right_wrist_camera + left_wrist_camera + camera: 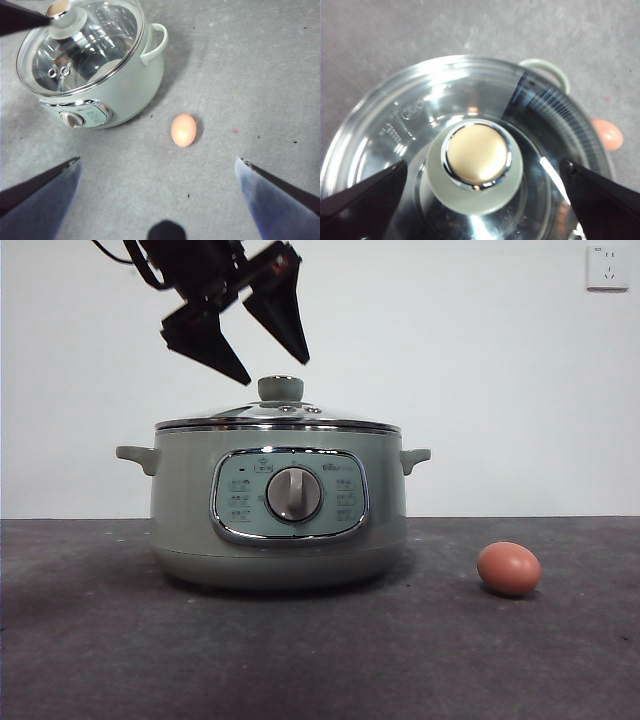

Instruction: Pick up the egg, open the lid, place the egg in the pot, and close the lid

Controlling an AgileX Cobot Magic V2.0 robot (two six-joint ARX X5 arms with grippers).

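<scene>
The pale green pot (185,510) stands on the table with its glass lid (225,417) shut on it. My left gripper (274,370) hangs open just above the lid's green knob (280,389). In the left wrist view the knob (477,155) lies between the spread jaws of that gripper (482,164), not touched. The reddish-brown egg (508,568) rests on the table to the right of the pot. My right gripper (157,159) is open and held high, looking down on the egg (183,130) and the pot (125,90); it holds nothing.
The dark grey table (100,640) runs back to a white wall with a socket (607,267) at the top right. The pot's side handles (414,457) stick out on both sides.
</scene>
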